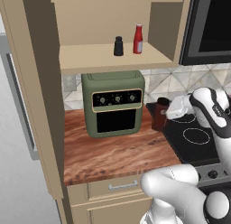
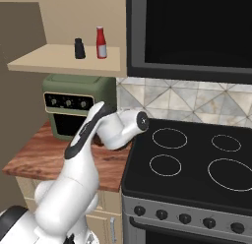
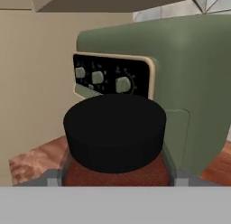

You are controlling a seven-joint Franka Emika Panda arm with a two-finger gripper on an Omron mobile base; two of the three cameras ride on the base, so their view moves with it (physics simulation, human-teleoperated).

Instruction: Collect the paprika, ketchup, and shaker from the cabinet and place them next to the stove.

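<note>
Fingers (image 3: 173,173) pinch the tall dark reddish-brown paprika jar (image 3: 115,137) at frame centre, beside the black glass stove (image 1: 198,139); an early release could tip it.

Arm (image 2: 83,139) bent low, fingers (image 3: 53,177) spread wide either side of paprika (image 3: 115,133).

Paprika (image 1: 159,114) upright beside stove (image 1: 198,142); shaker (image 1: 118,46), ketchup (image 1: 138,39) in cabinet (image 1: 108,58)
</note>
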